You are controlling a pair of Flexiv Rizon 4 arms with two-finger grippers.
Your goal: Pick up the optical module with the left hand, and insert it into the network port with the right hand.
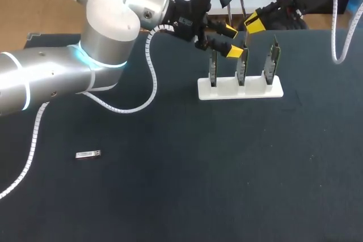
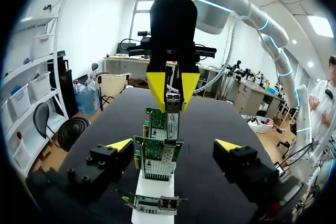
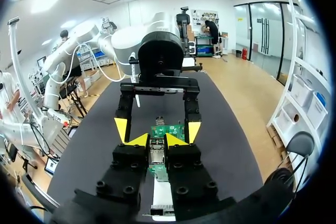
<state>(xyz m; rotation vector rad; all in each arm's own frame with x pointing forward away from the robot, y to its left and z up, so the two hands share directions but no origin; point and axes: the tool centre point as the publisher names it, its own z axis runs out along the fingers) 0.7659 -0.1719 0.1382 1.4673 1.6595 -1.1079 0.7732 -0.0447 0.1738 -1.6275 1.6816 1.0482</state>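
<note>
- Though loose on the bench at far left, untouched: spare silver module.
- Left jaws: spread open, empty, flanking the network cards.
- Right jaws: clamped on the optical module above them.
- Probably light, stiff, slick: grip flat sides.

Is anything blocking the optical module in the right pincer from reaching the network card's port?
Nothing visible. The optical module in the right pincer sits directly over the network card; the open left pincer flanks the cards.

Bright overhead light; glare on left arm.
</note>
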